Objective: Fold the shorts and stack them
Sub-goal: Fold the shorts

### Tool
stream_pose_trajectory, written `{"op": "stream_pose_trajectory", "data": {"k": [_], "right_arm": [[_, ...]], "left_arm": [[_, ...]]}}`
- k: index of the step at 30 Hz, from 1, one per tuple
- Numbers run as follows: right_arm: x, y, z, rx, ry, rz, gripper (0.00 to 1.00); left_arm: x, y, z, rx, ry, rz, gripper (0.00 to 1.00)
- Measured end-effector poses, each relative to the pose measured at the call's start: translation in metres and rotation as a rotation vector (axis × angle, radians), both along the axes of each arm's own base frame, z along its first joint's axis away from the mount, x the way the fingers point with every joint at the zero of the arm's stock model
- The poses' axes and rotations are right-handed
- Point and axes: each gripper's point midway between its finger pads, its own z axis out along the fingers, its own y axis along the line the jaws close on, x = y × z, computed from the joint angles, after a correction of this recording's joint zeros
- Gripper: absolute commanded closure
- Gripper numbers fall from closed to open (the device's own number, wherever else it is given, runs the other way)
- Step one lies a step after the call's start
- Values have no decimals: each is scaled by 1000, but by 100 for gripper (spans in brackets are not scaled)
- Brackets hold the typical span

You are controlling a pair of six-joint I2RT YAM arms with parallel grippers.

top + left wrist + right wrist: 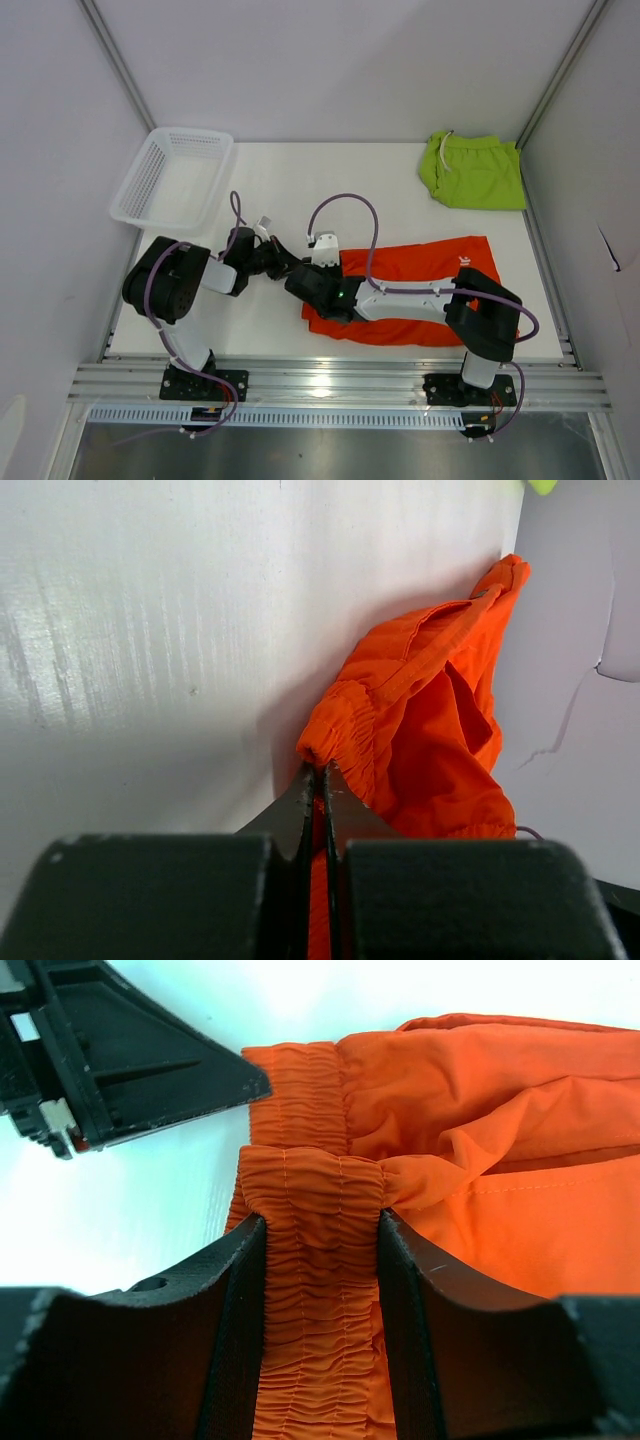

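Observation:
The orange shorts [425,285] lie spread on the white table [270,190], waistband toward the left. My left gripper [296,268] is shut on the upper corner of the elastic waistband [345,725], with orange cloth pinched between its fingertips [320,772]. My right gripper [318,296] is just beside it and shut on the same waistband [312,1140]. The gathered elastic fills the gap between its fingers [312,1222]. One finger of the left gripper [150,1060] shows in the right wrist view. The lime green shorts [475,172] lie folded at the back right corner.
A white mesh basket [170,180] stands at the table's back left corner. Grey walls close in the table on the left, back and right. The metal rail [330,385] with both arm bases runs along the near edge.

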Motion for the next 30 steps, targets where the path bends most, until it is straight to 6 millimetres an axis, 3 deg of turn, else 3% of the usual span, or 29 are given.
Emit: {"op": "stream_pose_trajectory", "data": {"k": [11,18,23,30], "right_arm": [[31,-17,-2,-14,38,-10,54],[48,2,5,-12,41,48,53],[53,16,-14,-36,75,99,53],[60,19,-42,-47,129,126,51]], "left_arm": [[4,5,-4,41,-22,17,100],[6,8,-2,67,-45,26,100],[7,10,-2,83,-54,32,100],[7,12,2,97,-61,36,100]]}}
